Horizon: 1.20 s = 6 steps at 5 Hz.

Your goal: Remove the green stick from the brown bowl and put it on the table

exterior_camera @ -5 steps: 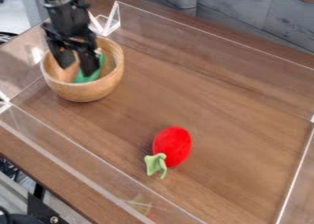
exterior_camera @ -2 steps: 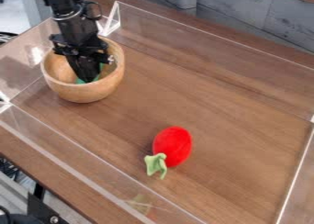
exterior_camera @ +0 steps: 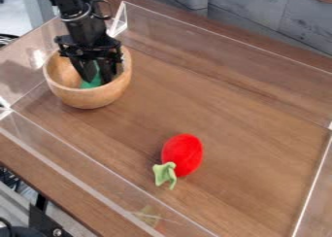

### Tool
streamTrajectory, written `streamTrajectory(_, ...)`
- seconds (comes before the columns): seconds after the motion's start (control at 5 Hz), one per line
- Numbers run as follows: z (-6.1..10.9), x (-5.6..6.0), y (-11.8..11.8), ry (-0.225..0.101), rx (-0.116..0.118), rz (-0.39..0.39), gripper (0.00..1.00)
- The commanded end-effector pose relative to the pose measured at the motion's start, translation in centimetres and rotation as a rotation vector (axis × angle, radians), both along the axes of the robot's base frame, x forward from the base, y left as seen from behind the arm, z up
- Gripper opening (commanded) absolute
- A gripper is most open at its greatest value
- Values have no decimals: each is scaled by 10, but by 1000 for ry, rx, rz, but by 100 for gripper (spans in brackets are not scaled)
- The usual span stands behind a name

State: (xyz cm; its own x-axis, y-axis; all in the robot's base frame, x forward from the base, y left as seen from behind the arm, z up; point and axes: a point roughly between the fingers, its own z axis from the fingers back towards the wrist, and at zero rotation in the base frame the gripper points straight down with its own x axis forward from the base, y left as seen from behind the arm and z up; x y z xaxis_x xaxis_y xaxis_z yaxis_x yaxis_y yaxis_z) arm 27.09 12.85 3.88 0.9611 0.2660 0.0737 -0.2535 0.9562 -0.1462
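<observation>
Reaching down into the brown bowl [exterior_camera: 87,84] in the upper left of the frame, the gripper [exterior_camera: 95,68] points straight down with its black fingers [exterior_camera: 116,62] spread to either side of the green stick [exterior_camera: 91,81]. The jaws stand apart, though whether they press on the stick cannot be told at this size. The green stick lies inside the bowl, only a small bright patch of it showing between the fingers, against the inner wall. The bowl sits on the table [exterior_camera: 220,95], close to the clear acrylic wall [exterior_camera: 130,187] that borders it. Well apart, in the lower middle of the frame, a red strawberry toy [exterior_camera: 182,156] lies on the bare wood. No brand, label or writing is readable anywhere.
</observation>
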Motion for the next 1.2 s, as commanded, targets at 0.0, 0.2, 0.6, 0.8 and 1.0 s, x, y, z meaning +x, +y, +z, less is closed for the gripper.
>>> streamTrajectory(0.0, -1, -1, 2, 22, -23, -34, 0)
streamTrajectory(0.2, 8, 1, 11, 18, -30, -63, 0)
streamTrajectory(0.6, 3, -1, 14, 22, -35, -33, 100)
streamTrajectory(0.8, 3, -2, 16, 18, -35, -14, 0)
streamTrajectory(1.0, 10, -3, 15, 12, -42, -29, 0)
